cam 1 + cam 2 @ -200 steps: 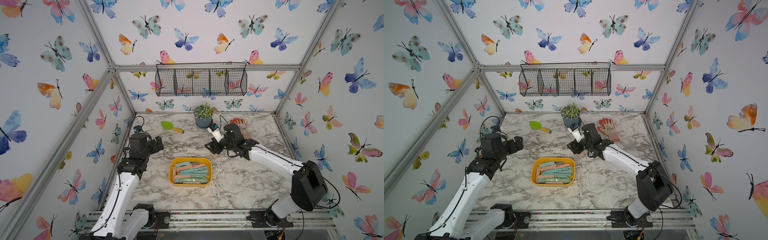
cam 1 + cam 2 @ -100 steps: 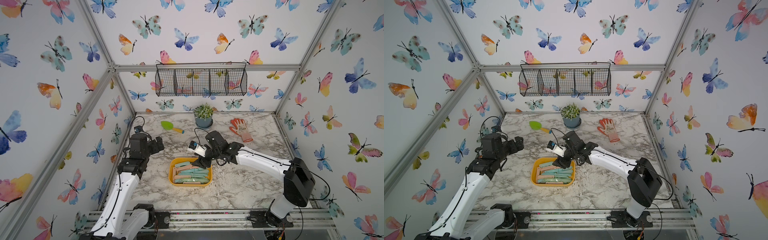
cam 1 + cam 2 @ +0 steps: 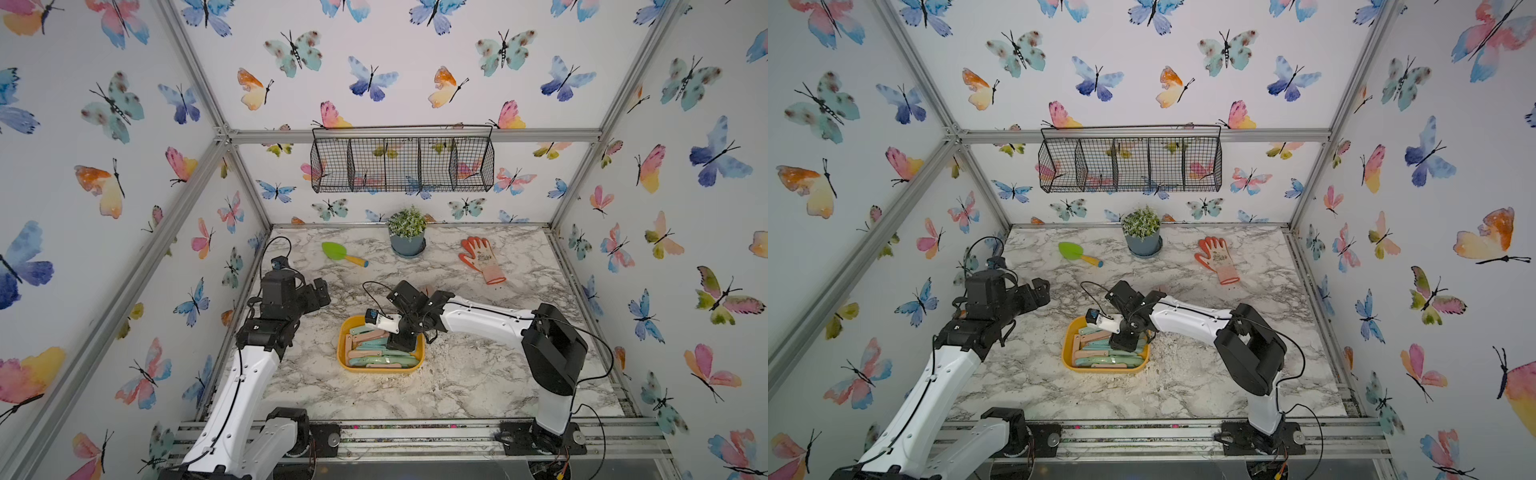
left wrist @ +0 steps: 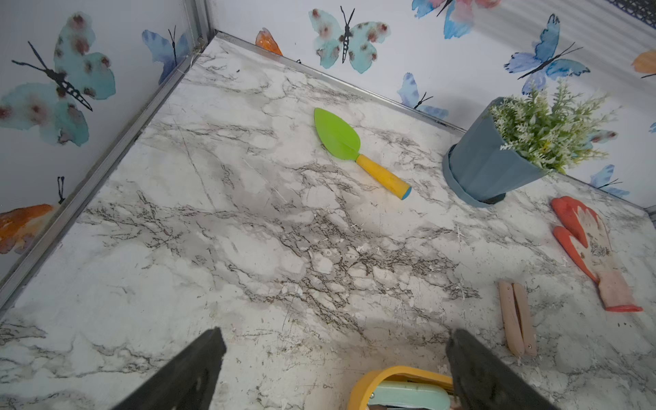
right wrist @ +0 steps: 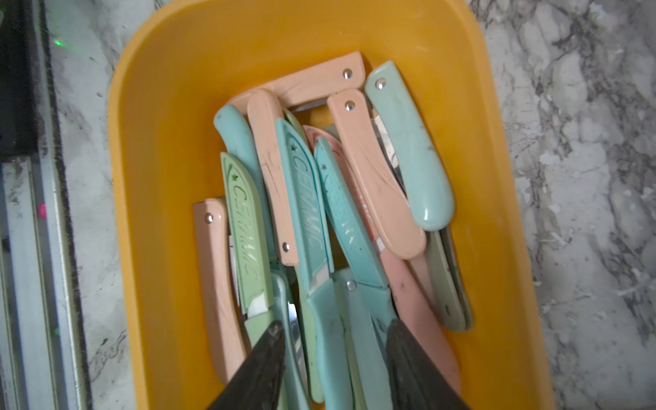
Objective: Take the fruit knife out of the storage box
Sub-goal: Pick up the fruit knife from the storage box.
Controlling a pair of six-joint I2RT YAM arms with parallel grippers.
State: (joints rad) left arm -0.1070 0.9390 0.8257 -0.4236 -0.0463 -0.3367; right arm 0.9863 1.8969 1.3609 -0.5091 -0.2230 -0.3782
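jaws of the left gripper (image 4: 335,335) are spread wide over the table (image 4: 248,230), holding nothing. next over, the storage box (image 5: 159,142) sits mid-table, full of fruit knives (image 5: 408,142). the right gripper (image 5: 336,326) dips into it, jaws partly spread, one on each side of a teal knife (image 5: 324,319). it should go lower, stay centered on that one handle, squeeze, then lift straight up.
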